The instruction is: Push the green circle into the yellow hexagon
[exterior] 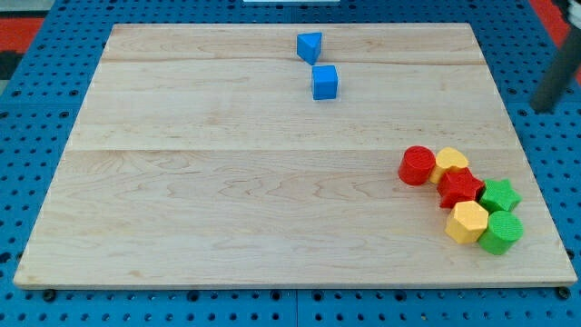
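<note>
Down in the board's lower-right corner, the green circle [500, 232] sits touching the yellow hexagon [467, 222], the green star [499, 194] just above. My tip is visible, the end of a blurred dark rod [554, 80] at the view's right edge, clear of every block; whether it touches the pegboard I can't tell. Any nudge should come from the circle's right, gently leftward. Pale wooden board [227, 182], blue pegboard [36, 136] around.

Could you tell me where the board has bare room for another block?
Free: everything left of the red cylinder and below the blue cube. Crowded: the bottom-right cluster, where the green circle touches the yellow hexagon.
</note>
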Controlling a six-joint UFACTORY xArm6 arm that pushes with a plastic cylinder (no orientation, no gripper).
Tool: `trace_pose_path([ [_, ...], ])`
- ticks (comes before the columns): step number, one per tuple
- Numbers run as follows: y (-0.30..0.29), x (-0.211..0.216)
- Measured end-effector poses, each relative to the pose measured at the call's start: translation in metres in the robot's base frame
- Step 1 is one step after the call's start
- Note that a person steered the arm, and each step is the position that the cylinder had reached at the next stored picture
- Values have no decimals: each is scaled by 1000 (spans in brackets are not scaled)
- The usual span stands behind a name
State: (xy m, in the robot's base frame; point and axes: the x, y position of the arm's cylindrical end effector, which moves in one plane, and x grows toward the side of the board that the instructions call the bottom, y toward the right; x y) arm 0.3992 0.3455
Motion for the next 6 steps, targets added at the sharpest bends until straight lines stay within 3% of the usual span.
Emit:
trace_pose_path([
  [1, 0, 4],
  [3, -2, 178],
  [4, -13, 215],
  [6, -91, 196],
])
